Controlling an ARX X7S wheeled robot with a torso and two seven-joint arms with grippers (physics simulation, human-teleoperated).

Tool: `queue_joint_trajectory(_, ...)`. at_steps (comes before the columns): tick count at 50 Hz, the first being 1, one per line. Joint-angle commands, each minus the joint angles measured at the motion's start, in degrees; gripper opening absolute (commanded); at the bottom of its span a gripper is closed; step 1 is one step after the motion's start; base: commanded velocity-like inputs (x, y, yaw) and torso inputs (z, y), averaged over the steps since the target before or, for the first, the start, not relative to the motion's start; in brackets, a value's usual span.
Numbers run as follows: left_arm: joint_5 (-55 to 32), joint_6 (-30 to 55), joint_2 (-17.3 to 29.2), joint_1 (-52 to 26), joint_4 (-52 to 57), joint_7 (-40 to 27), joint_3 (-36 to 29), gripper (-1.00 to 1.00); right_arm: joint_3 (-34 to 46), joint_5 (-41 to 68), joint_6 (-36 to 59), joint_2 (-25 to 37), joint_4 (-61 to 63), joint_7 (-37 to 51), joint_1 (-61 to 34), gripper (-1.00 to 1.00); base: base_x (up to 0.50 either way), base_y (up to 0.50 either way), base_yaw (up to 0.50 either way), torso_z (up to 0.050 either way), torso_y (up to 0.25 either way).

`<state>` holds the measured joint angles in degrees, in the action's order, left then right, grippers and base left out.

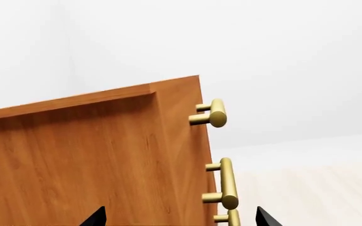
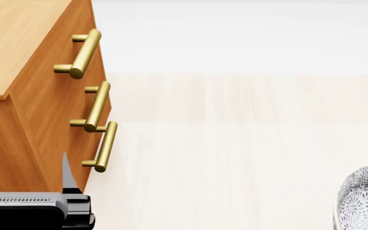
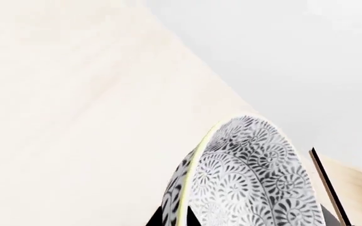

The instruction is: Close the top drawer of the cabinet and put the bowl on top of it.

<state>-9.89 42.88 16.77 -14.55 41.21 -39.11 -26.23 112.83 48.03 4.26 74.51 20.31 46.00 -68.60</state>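
The orange-brown cabinet stands at the left of the head view, its flat top bare. Its top drawer carries a brass bar handle, and the front looks flush with the two drawers below. My left gripper is open beside the cabinet's side wall and holds nothing. In the left wrist view the left gripper faces the cabinet near its front corner. The patterned bowl shows at the bottom right. My right gripper is shut on the rim of the bowl, which is tilted on edge.
Pale wood floor stretches to the right of the cabinet, with a white wall behind. Two lower drawer handles stick out from the cabinet front. A dark thin frame shows past the bowl in the right wrist view.
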Motion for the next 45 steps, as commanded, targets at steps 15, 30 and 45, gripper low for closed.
queue_joint_trajectory(15, -0.55, 0.10, 0.24, -0.03, -0.48, -0.66, 0.88, 1.00, -16.86, 7.98, 2.16, 3.54, 14.64, -2.31, -21.40, -1.00, 0.00, 0.00, 0.00, 0.000, 0.000)
queue_joint_trajectory(30, -3.08, 0.03, 0.24, 0.03, 0.33, 0.04, 3.18, 1.00, -28.41, 24.40, 17.45, -7.45, 12.10, -3.69, -40.84, -1.00, 0.00, 0.00, 0.00, 0.004, 0.120)
queue_joint_trajectory(45, -5.45, 0.50, 0.17, 0.14, 1.19, 0.67, 4.74, 1.00, -32.41, 28.81, 22.77, -17.92, 4.77, -4.63, -48.95, -1.00, 0.00, 0.00, 0.00, 0.009, 0.240)
